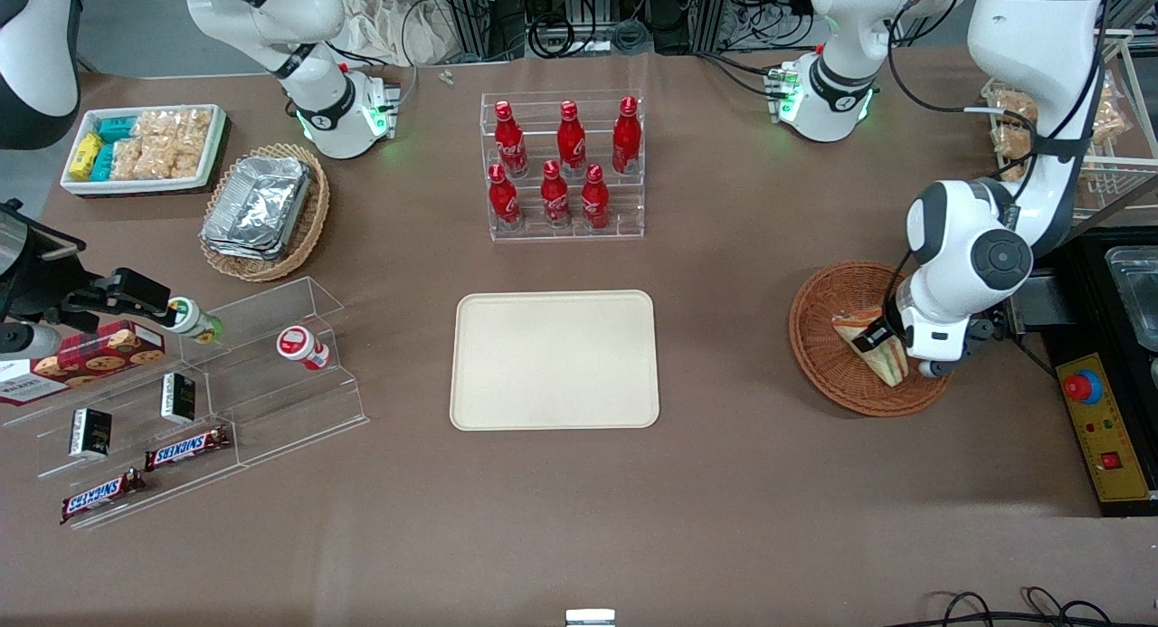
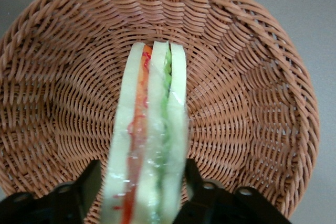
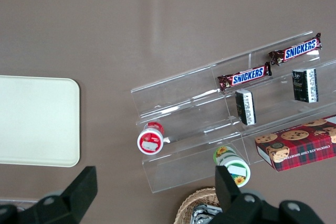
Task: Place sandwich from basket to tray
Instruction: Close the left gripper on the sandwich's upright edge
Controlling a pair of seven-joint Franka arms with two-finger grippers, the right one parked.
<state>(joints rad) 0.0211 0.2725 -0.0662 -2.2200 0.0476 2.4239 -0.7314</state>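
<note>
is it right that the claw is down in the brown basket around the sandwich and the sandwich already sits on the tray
Not quite. The claw is down in the basket with a finger on each side of the sandwich, but the sandwich is in the basket, not on the tray. The left wrist view shows it; in the front view nothing lies on the tray.

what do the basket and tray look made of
Basket: woven wicker or rattan look, reddish-brown, slightly glossy strands. Tray: likely plastic, smooth matte cream, moulded rounded corners. The gripper sits in the basket around the sandwich.
</note>
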